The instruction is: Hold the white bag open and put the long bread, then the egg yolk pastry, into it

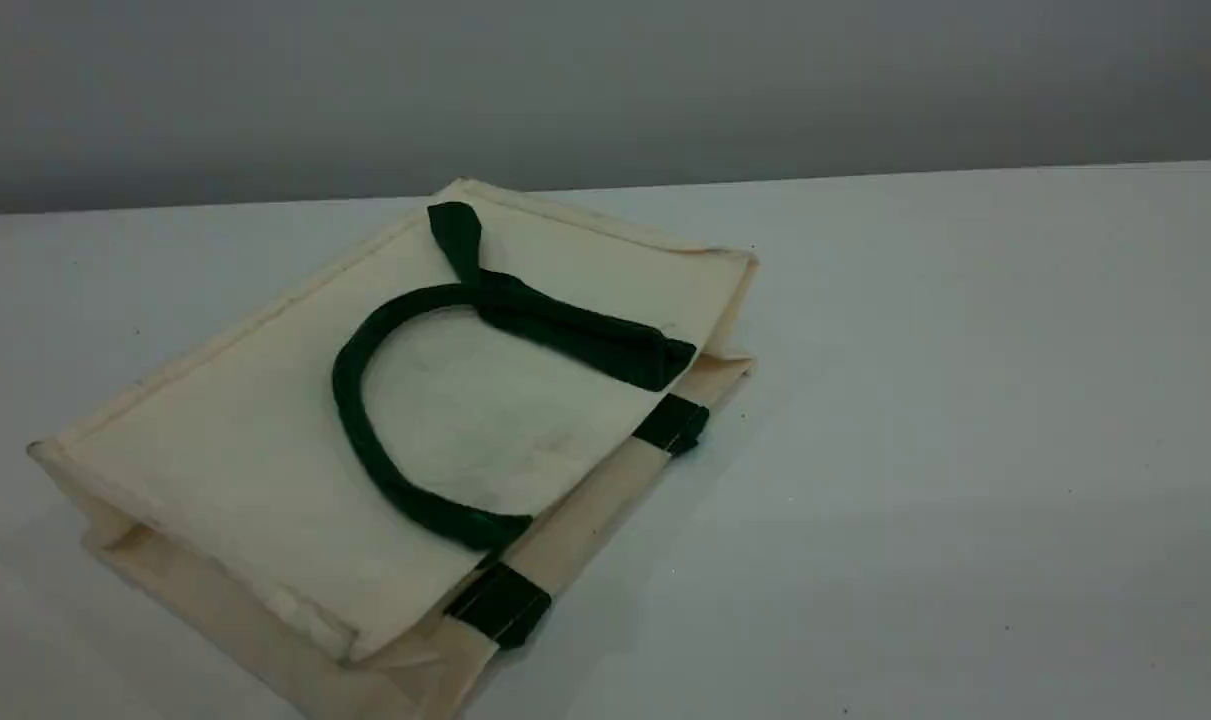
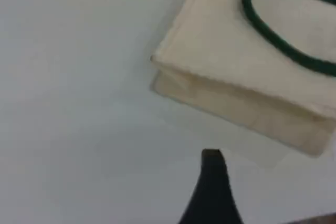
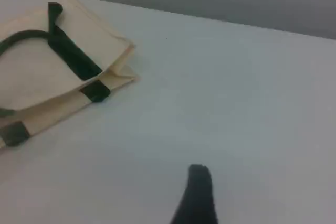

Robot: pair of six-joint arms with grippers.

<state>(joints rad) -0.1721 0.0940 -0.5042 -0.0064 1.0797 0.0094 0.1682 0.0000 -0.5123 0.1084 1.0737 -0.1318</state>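
Note:
The white bag (image 1: 255, 450) lies flat on the table, left of centre. One dark green handle (image 1: 360, 420) is folded back in a loop over its top face. Green patches (image 1: 500, 603) mark the rim, which faces the front right, and the mouth is pressed shut. The left wrist view shows the bag (image 2: 236, 77) above one dark fingertip (image 2: 212, 166), apart from it. In the right wrist view the bag (image 3: 37, 72) sits far to the upper left of the fingertip (image 3: 198, 182). Nothing sits by either fingertip, and both grippers are open. The long bread and the egg yolk pastry are out of view.
The pale table (image 1: 965, 450) stretches right of the bag to a far edge against a grey wall (image 1: 605, 80). Neither arm appears in the scene view.

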